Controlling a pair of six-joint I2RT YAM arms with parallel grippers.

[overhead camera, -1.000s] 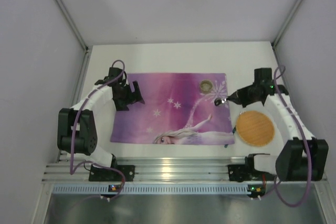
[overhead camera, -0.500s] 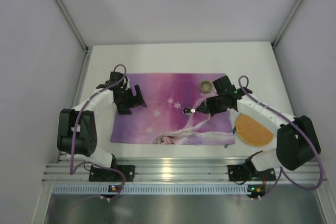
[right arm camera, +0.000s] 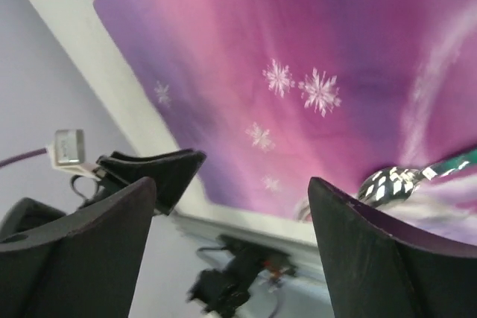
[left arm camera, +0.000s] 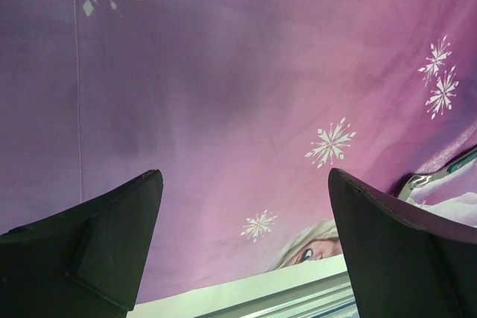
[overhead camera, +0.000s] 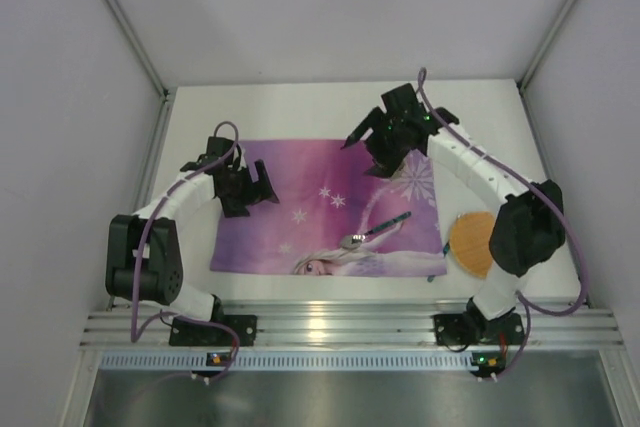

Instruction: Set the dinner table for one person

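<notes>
Top view: the table (overhead camera: 300, 107) is the white floor of the cell, w/ the mat (overhead camera: 300, 172) lying on its middle. A spoon (overhead camera: 375, 230) lies on the mat's near-right part, diagonal, bowl toward the near-left; no gripper touches it. A wood disc (overhead camera: 468, 245) sits on the table just beside the mat's right edge, partly under the R arm. The R gripper (overhead camera: 364, 150) hangs over the mat's far edge, jaws apart; what is under it is hidden. The L gripper (overhead camera: 263, 184) hovers over the mat's left part, also spread, nothing in it.

L wrist view: both fingers (left arm camera: 112, 243) are wide apart, only mat btw. them. A bit of the spoon shows at the right edge, well apart. A white table strip runs along the bottom.

R wrist view: fingers (right arm camera: 387, 258) spread, empty, above the mat. The spoon bowl is near the right finger, not touching. The L gripper shows beyond, low left.

Judgement: the spoon seems placed, so the step in hand is probably going for the next piece. The setting is approx. early-mid, the disc not yet on the mat. The next move calls for the R gripper to line up over its target, come down open, and close only w/ the thing btw. the fingers. Which piece that is, I cannot tell. The spoon lies askew and maybe needs straightening.
</notes>
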